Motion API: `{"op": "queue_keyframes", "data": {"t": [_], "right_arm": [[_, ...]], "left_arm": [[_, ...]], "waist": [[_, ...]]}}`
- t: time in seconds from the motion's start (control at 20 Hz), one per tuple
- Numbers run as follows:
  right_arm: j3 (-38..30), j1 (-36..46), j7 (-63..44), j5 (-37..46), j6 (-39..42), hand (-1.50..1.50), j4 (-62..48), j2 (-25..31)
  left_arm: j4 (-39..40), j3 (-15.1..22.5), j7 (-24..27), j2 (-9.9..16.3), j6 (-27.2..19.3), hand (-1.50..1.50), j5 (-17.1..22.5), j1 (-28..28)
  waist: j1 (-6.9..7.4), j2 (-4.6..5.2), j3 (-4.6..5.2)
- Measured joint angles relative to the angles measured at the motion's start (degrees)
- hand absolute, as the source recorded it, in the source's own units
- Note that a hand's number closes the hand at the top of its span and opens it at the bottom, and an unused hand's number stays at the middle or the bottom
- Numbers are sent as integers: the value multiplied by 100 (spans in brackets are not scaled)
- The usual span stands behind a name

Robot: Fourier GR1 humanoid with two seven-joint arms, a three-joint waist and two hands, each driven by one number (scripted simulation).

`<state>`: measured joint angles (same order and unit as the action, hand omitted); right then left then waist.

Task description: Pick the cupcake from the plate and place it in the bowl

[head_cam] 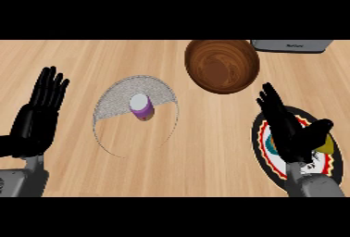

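Cupcake, purple-wrapped with a white top, sits on the grey speckled plate at the middle of the wooden counter. My left hand rests at the left edge, fingers straight and up, holding nothing. My right hand hangs open over a patterned plate at the right, fingers straight, thumb spread. The brown wooden bowl stands beyond, well apart from the cupcake. A grey appliance shows at the top right.
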<state>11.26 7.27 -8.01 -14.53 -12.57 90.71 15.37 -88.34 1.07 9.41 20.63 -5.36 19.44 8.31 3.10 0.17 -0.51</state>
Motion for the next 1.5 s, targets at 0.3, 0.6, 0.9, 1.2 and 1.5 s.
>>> {"op": "queue_keyframes", "data": {"t": [0.3,0.6,0.9,1.2,1.5], "right_arm": [[325,-122,-63,-153,1290,150,130,604],[-153,-541,952,687,235,-150,207,584],[-643,-1359,2167,438,131,-150,858,327],[-1223,-1603,1372,630,43,-150,1601,938],[-1555,-1186,-152,481,405,-150,1849,1596]], "left_arm": [[79,405,-423,-188,-417,0,-564,13],[180,769,-760,-394,-563,0,-771,-107],[100,990,-1127,-610,-746,0,-1008,30],[233,1035,-1059,-749,-717,0,-1175,11],[183,1027,-1213,-852,-709,0,-1279,99]], "waist": [[-268,-14,35],[-473,-44,44],[-429,-37,44],[-379,-30,54],[-322,-22,57]]}}
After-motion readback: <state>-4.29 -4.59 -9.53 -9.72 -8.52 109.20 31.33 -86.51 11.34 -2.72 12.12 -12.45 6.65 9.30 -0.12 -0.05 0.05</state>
